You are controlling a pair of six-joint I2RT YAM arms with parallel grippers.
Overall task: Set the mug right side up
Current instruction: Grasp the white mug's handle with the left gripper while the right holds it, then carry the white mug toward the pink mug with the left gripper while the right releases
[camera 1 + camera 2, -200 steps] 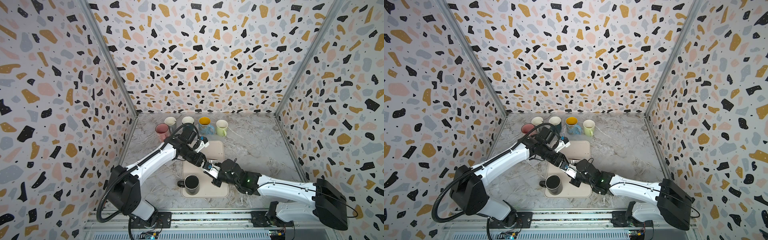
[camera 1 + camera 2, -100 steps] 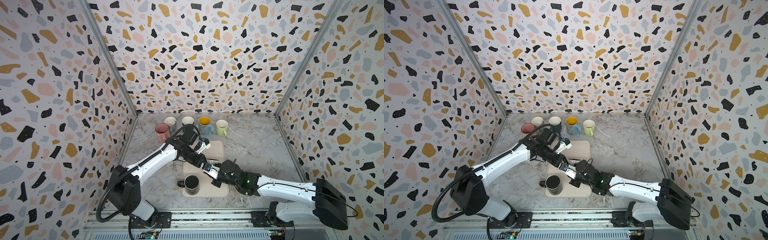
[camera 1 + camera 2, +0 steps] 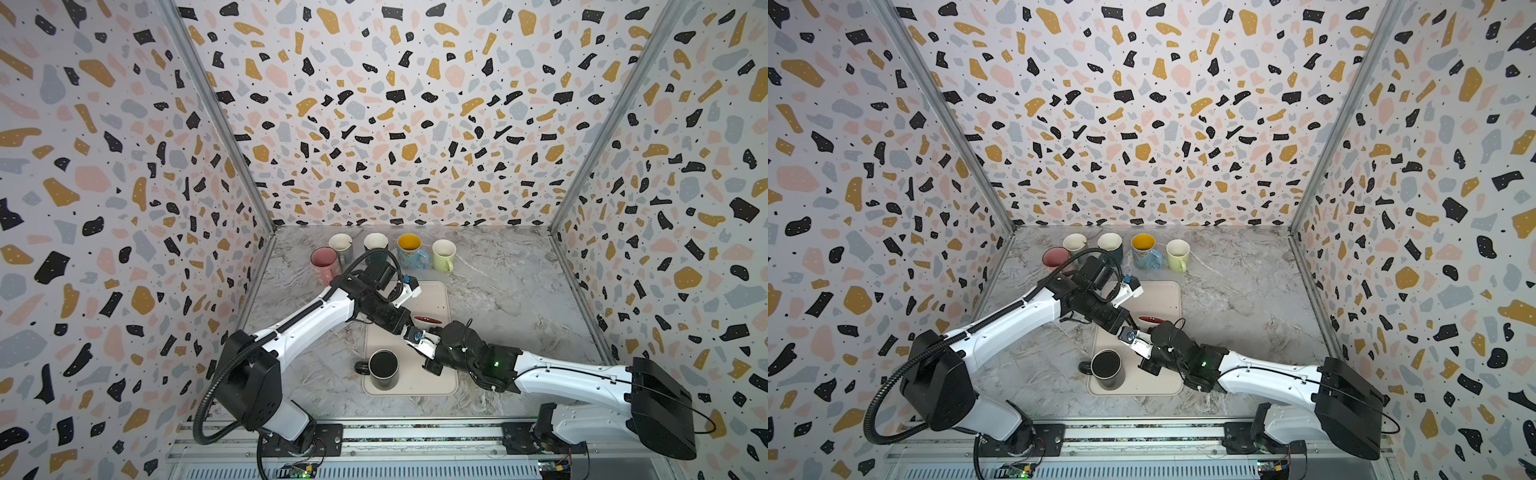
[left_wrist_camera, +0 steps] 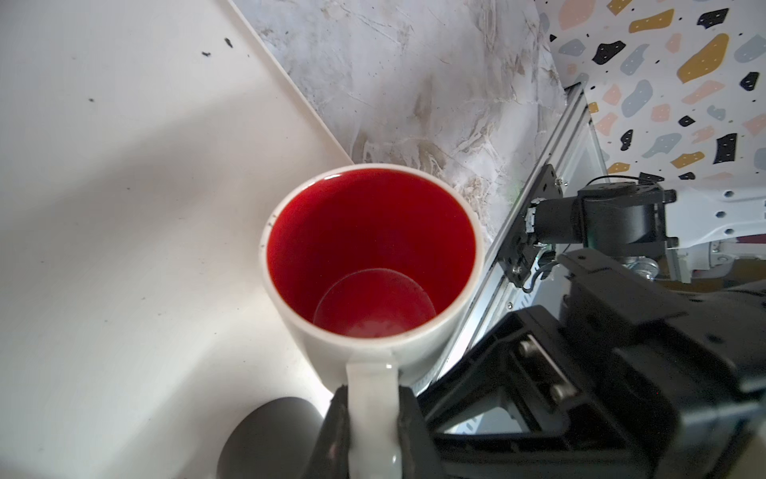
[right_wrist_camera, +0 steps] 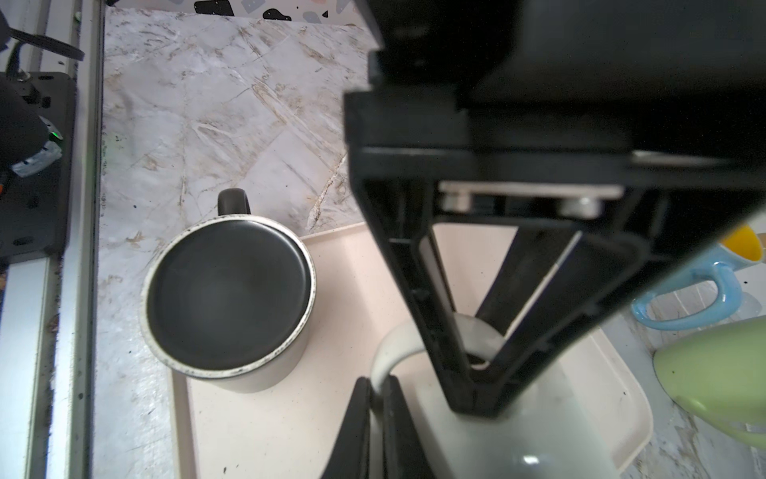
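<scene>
turning looks partway done: the mug (image 4: 373, 232) seems lifted and tilted over the middle of the tray (image 3: 432, 291), not yet set down upright. it is white outside, glossy red inside, and empty. the left gripper (image 4: 373, 435) pinches its handle; the right gripper (image 5: 472, 373) is pressed together at the handle's root. a black mug (image 3: 383, 365) stands at the tray's front left corner.

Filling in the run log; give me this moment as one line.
red-lined mug: tilted, over tray | left gripper: shut on its handle | right gripper: shut on same handle
</scene>
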